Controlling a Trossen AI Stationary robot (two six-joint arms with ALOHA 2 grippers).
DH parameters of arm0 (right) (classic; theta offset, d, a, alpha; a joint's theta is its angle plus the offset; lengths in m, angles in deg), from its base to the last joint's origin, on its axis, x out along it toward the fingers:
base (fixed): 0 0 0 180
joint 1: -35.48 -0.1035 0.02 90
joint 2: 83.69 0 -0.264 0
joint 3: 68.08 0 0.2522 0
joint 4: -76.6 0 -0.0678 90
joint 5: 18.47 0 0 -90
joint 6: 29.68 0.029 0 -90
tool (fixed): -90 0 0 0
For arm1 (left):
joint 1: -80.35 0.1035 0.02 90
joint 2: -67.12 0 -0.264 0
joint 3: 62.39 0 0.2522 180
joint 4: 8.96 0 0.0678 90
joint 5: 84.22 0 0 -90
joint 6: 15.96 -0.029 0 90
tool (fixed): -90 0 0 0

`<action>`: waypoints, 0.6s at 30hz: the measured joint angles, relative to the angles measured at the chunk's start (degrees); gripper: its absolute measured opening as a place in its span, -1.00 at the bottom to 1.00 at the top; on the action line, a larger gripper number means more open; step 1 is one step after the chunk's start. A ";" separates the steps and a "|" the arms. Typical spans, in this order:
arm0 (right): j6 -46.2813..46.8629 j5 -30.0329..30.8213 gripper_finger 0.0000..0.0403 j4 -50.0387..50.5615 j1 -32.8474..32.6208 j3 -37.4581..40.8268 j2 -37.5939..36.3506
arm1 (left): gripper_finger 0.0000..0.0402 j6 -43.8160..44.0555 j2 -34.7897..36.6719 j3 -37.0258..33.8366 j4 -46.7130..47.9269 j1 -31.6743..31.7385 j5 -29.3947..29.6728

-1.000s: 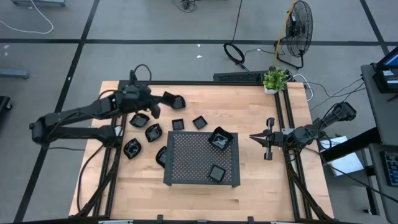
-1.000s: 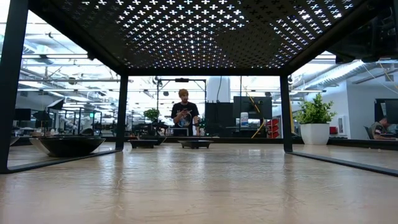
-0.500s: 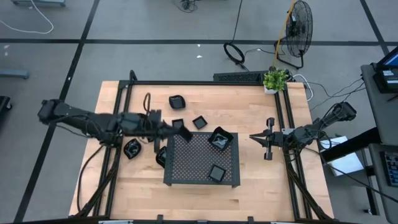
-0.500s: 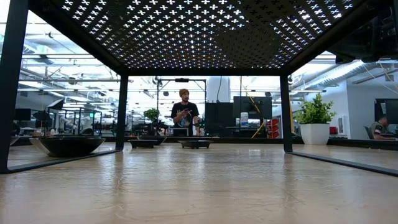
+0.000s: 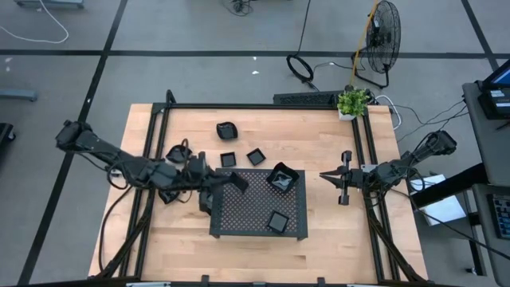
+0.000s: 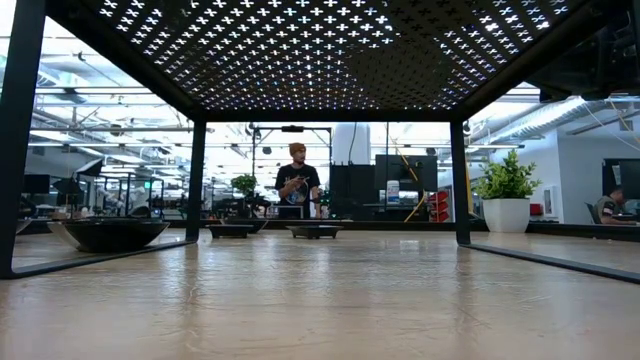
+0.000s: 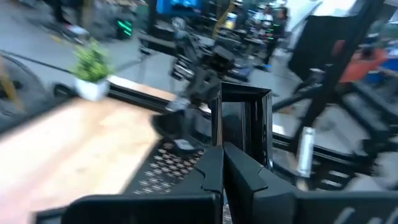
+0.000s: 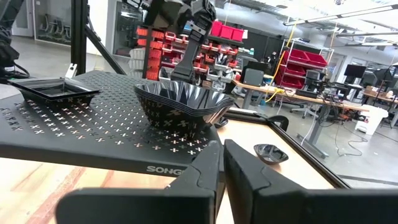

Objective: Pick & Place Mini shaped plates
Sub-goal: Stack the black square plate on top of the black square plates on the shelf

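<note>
1. Over the left corner of the perforated tray, the left gripper is clenched on a small square plate, which stands on edge between the fingers in the left wrist view
2. That plate hangs above the tray top, not touching it as far as I can judge, so the step in hand looks like the carry-and-place: the dish is up and over the target but not yet let go
3. Two plates sit on the tray: a fluted angular dish near its far right corner and a flat square dish near its near right corner
4. The other mini shaped plates lie on the wooden table left of and beyond the tray: one dish well apart toward the far edge, two small squares and just beyond the tray, and a few more partly hidden under the left arm
5. The next move, I'd say, calls for lowering and levelling the plate onto a bare patch of the tray, clear of the fluted dish, before opening the fingers; dropped on edge, it may tip or slide
6. The right gripper waits beside the tray's right side, its fingers pressed together on nothing
7. A potted plant stands at the table's far right corner
</note>
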 joint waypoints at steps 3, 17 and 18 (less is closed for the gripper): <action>0.00 0.00 -0.93 0.00 0.00 0.00 0.00 | -0.99 -4.98 -0.01 0.00 0.05 -0.90 4.61; 5.43 -0.15 -0.94 -9.62 -0.04 0.02 0.04 | -0.99 -36.19 -2.96 -0.07 -9.13 1.11 23.19; 6.75 -0.12 -0.94 -11.34 -0.04 0.02 0.01 | -0.99 -38.11 -2.89 -0.07 -10.38 1.99 23.04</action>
